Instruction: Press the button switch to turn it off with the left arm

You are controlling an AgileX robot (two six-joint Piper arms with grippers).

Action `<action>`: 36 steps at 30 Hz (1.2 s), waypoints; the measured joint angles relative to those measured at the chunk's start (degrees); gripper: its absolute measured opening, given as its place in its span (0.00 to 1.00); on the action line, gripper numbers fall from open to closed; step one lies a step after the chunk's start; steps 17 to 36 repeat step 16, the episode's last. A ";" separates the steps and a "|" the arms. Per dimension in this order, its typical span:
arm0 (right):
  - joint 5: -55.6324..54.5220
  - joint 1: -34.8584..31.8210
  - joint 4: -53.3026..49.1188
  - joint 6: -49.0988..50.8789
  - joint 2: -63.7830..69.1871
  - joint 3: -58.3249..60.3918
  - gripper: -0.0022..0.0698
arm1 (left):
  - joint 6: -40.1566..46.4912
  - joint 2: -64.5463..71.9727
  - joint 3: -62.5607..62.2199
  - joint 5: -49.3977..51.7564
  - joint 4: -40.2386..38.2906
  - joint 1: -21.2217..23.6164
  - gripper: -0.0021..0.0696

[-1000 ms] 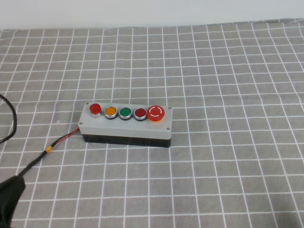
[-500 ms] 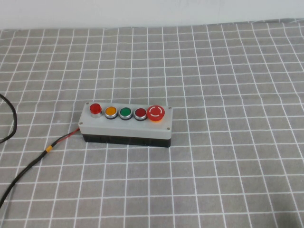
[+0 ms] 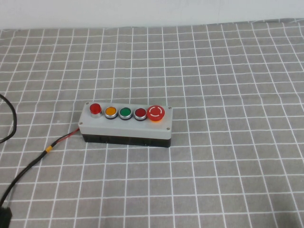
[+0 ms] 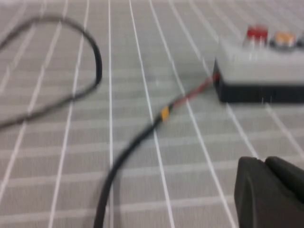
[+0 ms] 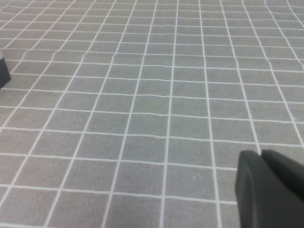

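The grey five-button box (image 3: 124, 126) lies left of the table's middle. The button switch (image 3: 95, 109), small, raised and bright red, is its left end button. In the left wrist view the box (image 4: 259, 71) lies well beyond my left gripper (image 4: 263, 160), with the red button (image 4: 257, 33) on top. The left gripper's jaws are together and hold nothing. In the high view only a black scrap of the left arm (image 3: 3, 217) shows at the bottom left corner. My right gripper (image 5: 261, 153) is shut and empty over bare cloth, out of the high view.
Orange (image 3: 110, 111), green (image 3: 125, 112) and dark-red (image 3: 140, 113) buttons and a large red mushroom button (image 3: 156, 113) fill the rest of the box. A black cable (image 3: 28, 166) with red wire runs from the box's left end to the near left. Grey checked cloth covers the table.
The left arm's black tip, at the bottom left corner 1 s ago, dropped out of the high view, and now a small scrap shows there again. The box has not moved.
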 joint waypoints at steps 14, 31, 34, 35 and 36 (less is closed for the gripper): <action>0.00 0.00 0.00 0.00 0.00 0.00 0.01 | -0.51 0.00 0.00 3.40 0.09 0.00 0.02; 0.00 0.00 0.00 0.00 0.00 0.00 0.01 | -0.51 0.00 0.00 3.40 0.09 0.00 0.02; 0.00 0.00 0.00 0.00 0.00 0.00 0.01 | -0.51 0.00 0.00 3.40 0.09 0.00 0.02; 0.00 0.00 0.00 0.00 0.00 0.00 0.01 | -0.51 0.00 0.00 3.40 0.09 0.00 0.02; 0.00 0.00 0.00 0.00 0.00 0.00 0.01 | -0.51 0.00 0.00 3.40 0.09 0.00 0.02</action>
